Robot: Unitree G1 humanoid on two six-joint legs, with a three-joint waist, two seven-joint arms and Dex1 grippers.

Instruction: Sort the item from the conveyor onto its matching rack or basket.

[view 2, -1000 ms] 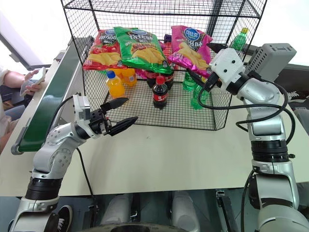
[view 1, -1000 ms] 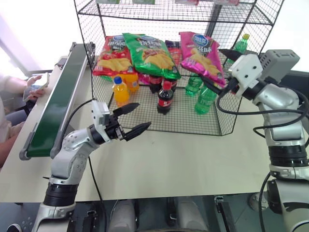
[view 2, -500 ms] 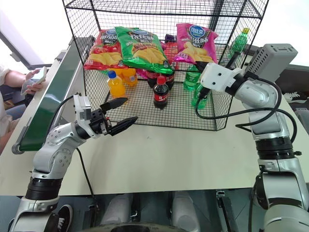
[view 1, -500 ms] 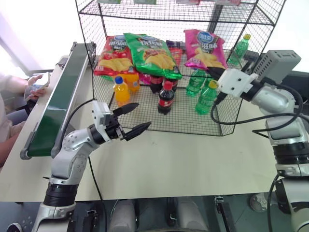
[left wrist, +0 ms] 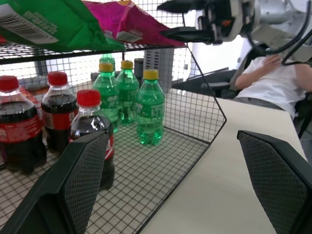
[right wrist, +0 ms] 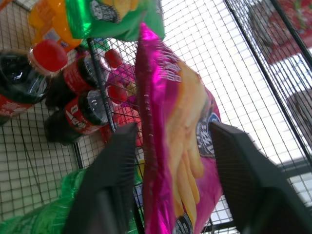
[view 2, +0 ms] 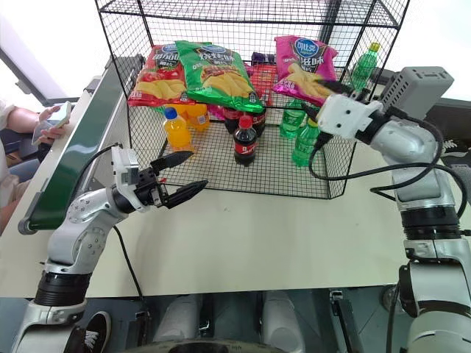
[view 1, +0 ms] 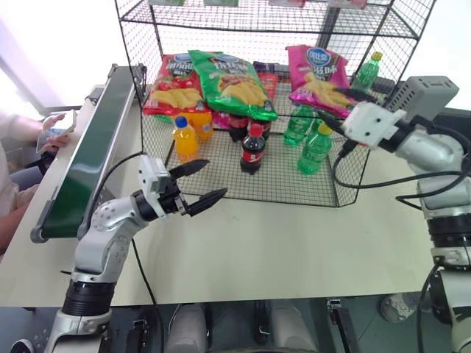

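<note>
Pink chip bag [view 1: 324, 71] lies on rack [view 1: 221, 193] above green bottles [view 1: 305, 136], between spread right fingers [right wrist: 117, 165]; left fingers [view 1: 199, 167] spread.

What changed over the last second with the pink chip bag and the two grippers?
The pink chip bag went from hanging tilted off the shelf edge in the right gripper to lying further back on the rack shelf, right of the green chip bag. The right gripper drew back rightward, fingers spread either side of the bag. The left gripper stayed open and in place; the bottles did not move.
</note>
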